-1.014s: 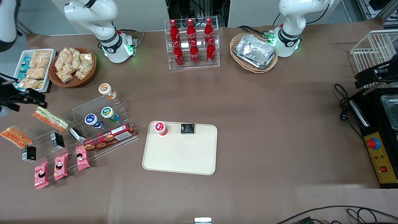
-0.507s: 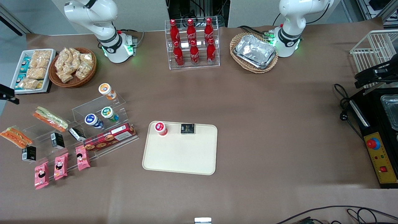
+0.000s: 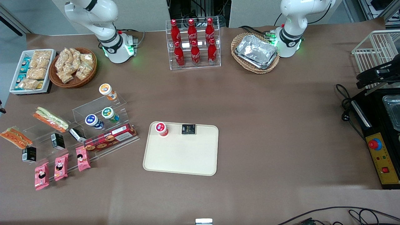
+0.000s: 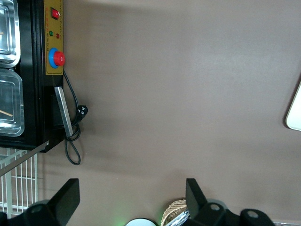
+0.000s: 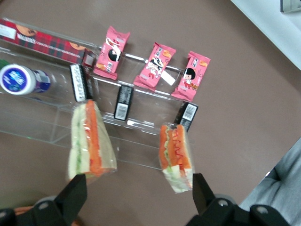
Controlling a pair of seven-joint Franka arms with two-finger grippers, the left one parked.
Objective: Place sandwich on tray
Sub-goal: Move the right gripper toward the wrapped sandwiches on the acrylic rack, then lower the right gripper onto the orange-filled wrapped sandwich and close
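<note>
The right wrist view alone shows the gripper (image 5: 138, 181). Its two black fingers are spread wide with nothing between them, and it hangs above the table over the two wrapped sandwiches. The front view does not take the gripper in.

The sandwich (image 5: 176, 155) lies on its side in clear wrap by the end of the clear acrylic step stand (image 5: 42, 122), showing red-orange filling and a thin green stripe. Beside it lies the paler sandwich (image 5: 89, 141), green and cream with an orange strip. In the front view the sandwich (image 3: 15, 138) sits at the working arm's end of the table, nearer the camera than the paler sandwich (image 3: 50, 118) and well apart from the tray (image 3: 181, 156).

Only the front view shows the whole cream tray, which carries a red-lidded cup (image 3: 161, 128) and a small black packet (image 3: 188, 129) along the edge farther from the camera. The left wrist view catches just one rounded corner of the tray (image 4: 295, 113), plus a black control box with a red button (image 4: 55, 42).

As for writing, the red bottles in the clear rack (image 3: 192, 43) bear the white Coca-Cola script. The wrist view brings out barcodes on the black packets (image 5: 123, 102) and a cartoon girl's face on the pink snack packets (image 5: 153, 66). The lettering on the blue-lidded cup (image 5: 19, 79) cannot be read.
</note>
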